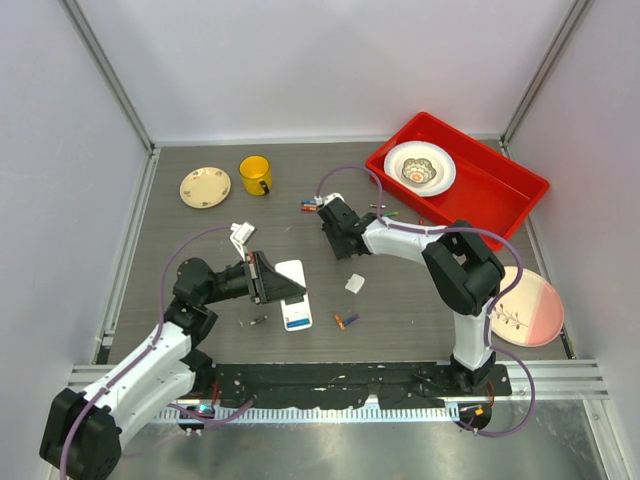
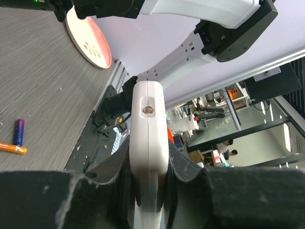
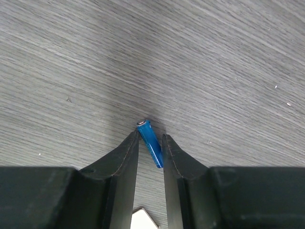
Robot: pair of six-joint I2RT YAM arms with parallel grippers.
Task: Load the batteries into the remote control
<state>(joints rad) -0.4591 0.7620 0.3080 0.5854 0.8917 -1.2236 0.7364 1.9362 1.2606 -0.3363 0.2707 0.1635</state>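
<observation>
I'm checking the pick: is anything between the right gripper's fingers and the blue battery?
Nothing visible does: the blue battery sits slanted in the gap of the right gripper.

Remote control [image 1: 294,293]: slim white slab with a blue patch at its near end, clamped between the left fingers [image 2: 107,167].
Blue battery [image 3: 150,141]: tiny cylinder, aslant in the narrow gap between the right fingers [image 3: 125,162], just above the worktop [image 1: 420,300].
Orange and purple batteries [image 1: 346,321]: lying together near the remote control's blue end.
</observation>
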